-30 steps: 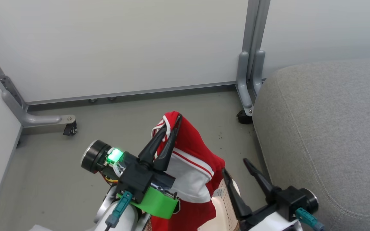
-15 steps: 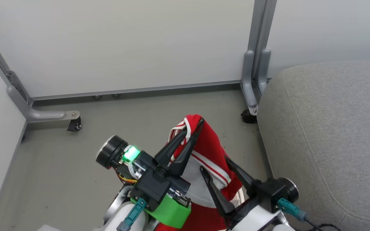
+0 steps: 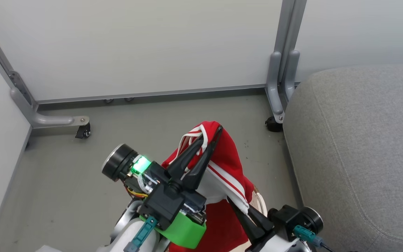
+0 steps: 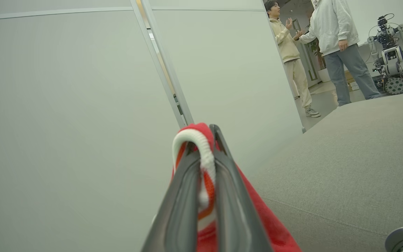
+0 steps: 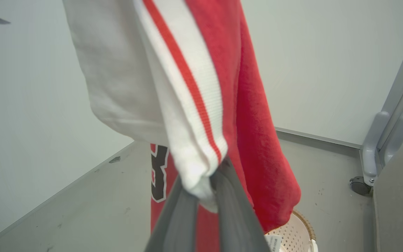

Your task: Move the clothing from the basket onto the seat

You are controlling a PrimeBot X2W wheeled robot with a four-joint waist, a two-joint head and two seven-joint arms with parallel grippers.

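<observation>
The red clothing [image 3: 226, 157] with white stripes hangs in the air above the floor, left of the seat [image 3: 355, 147]. My left gripper [image 3: 211, 134] is shut on its white-trimmed top edge, and the left wrist view shows that trim [image 4: 205, 157] pinched between the fingers. My right gripper [image 3: 238, 208] is shut on the lower white cuff [image 5: 198, 175] of the clothing [image 5: 250, 105]. Below it shows part of the cream basket [image 5: 292, 234] with its brown rim [image 3: 259, 197]. The grey seat [image 5: 401, 196] lies to the right.
White partition panels on grey metal feet with casters [image 3: 273, 124] stand behind, and another caster foot [image 3: 82, 131] is at the left. Two people [image 4: 341, 45] and another robot [image 4: 392, 63] stand beyond the seat [image 4: 345, 168]. Grey floor lies between the panels and the basket.
My right gripper moved in from the right and shut on the garment's white cuff. The left gripper keeps its hold. The head view shifted slightly.
</observation>
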